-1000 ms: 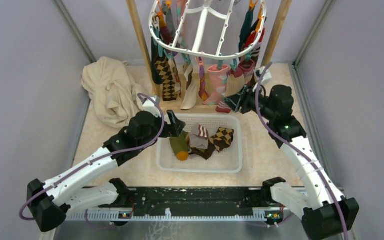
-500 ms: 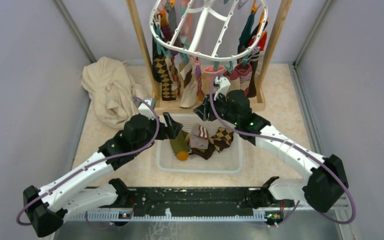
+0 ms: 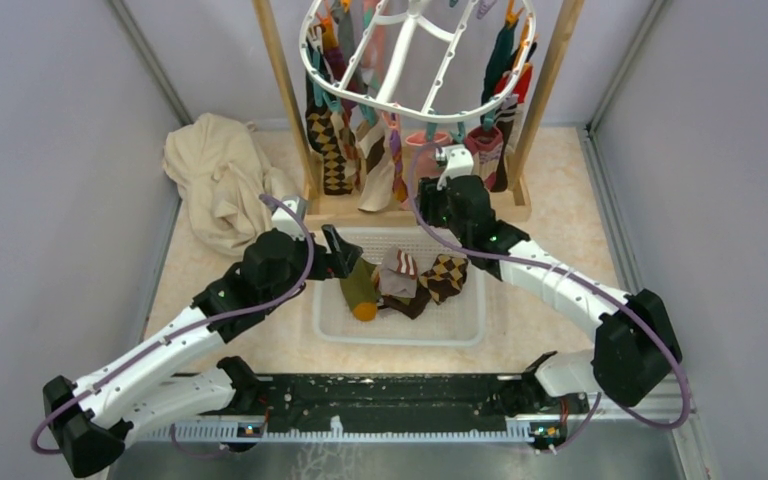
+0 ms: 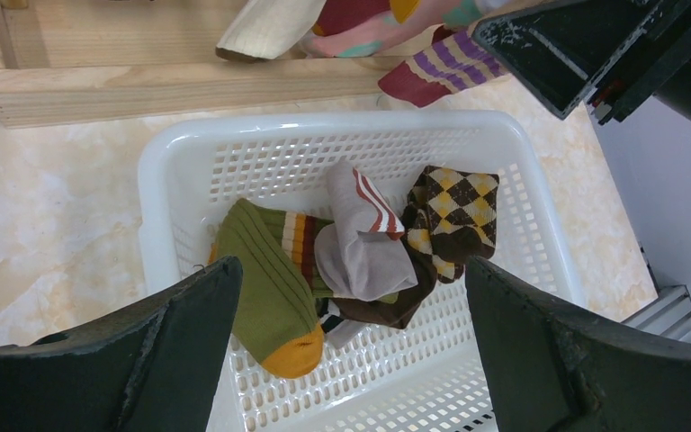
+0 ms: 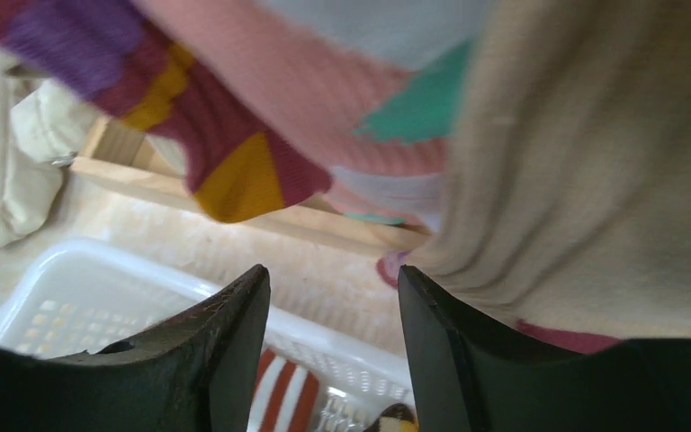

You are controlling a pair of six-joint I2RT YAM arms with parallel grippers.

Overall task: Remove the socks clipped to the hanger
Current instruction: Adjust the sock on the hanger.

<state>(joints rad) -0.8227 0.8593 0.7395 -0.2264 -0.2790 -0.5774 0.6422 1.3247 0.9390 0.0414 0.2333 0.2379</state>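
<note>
The white oval hanger [image 3: 400,60] hangs at the back with several socks [image 3: 400,160] clipped to its teal and orange clips. My right gripper [image 3: 440,195] is open and empty, raised just under the hanging pink sock [image 5: 324,81] and beige sock [image 5: 594,153], which fill the right wrist view. My left gripper [image 3: 345,250] is open and empty above the left end of the white mesh basket [image 3: 460,325]. Loose socks lie in the basket: a green one with an orange toe [image 4: 270,297], a grey one [image 4: 364,252] and a brown argyle one [image 4: 454,211].
A wooden frame [image 3: 280,90] holds the hanger, its base plank [image 4: 171,85] behind the basket. A cream cloth heap [image 3: 220,180] lies at the back left. Grey walls close in on both sides.
My right arm has swung left from the right side and its gripper now sits under the front hanging socks. My left gripper has drawn back slightly to the left. The hanger has swayed.
</note>
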